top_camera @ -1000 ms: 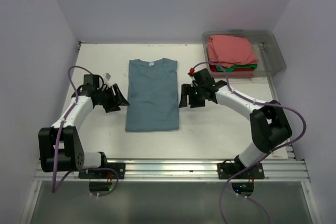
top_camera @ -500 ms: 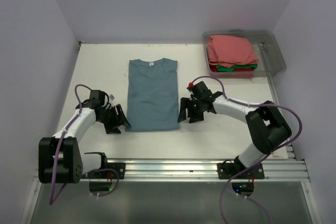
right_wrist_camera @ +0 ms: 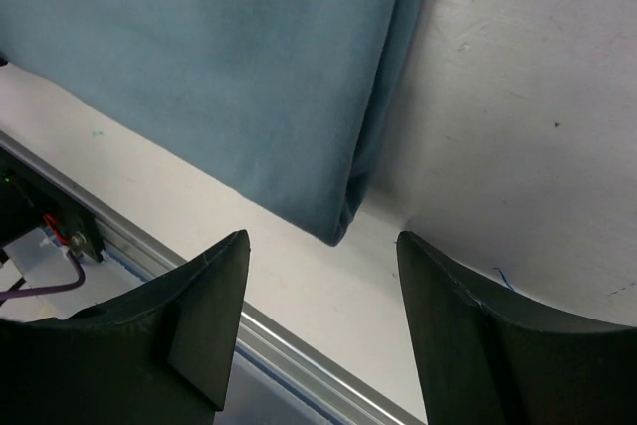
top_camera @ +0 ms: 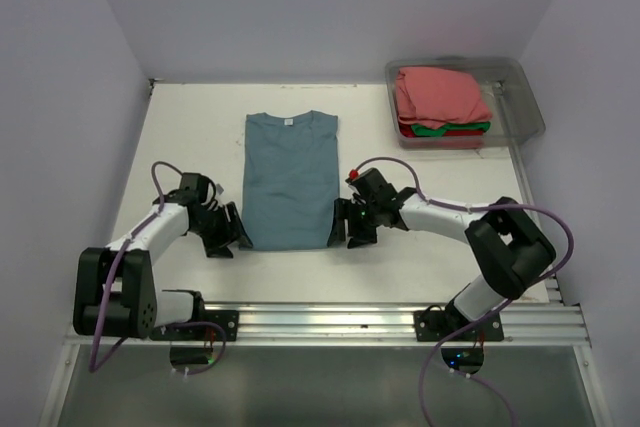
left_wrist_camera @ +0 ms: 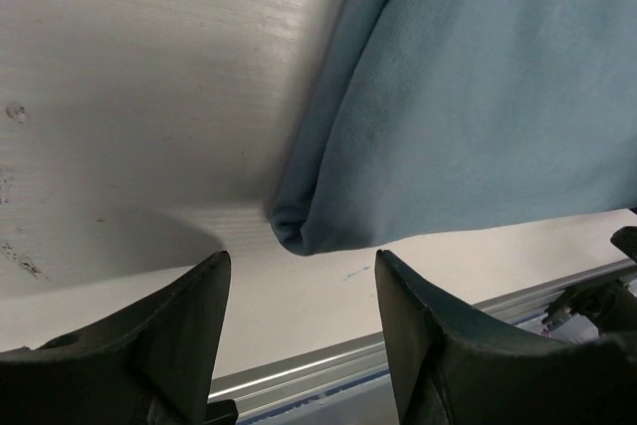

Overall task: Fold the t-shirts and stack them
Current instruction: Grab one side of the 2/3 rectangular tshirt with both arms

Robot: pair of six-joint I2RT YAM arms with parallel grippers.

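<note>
Where the slate-blue t-shirt [top_camera: 290,182] lies: flat at the middle of the white surface [top_camera: 180,127], sleeves tucked in so that a long rectangle is formed, collar at the far end.
Fabric: soft, matte cotton; a rounded double fold is seen at each near corner in the wrist views.
Left claw [top_camera: 222,230]: spread wide with nothing gripped, set low at the near left corner; the folded corner is framed just beyond its black wedge-shaped fingers [left_wrist_camera: 179,345].
Right claw [top_camera: 347,224]: likewise spread wide and empty, set at the near right corner.
Clear plastic bin [top_camera: 530,107]: placed far right; a folded salmon-pink t-shirt [top_camera: 440,92] is stacked over a green t-shirt [top_camera: 432,130] and a red t-shirt [top_camera: 465,137].
Surface finish: painted white, faintly grained and scuffed.
Metal rail [top_camera: 330,319]: ribbed, run along the near edge.
</note>
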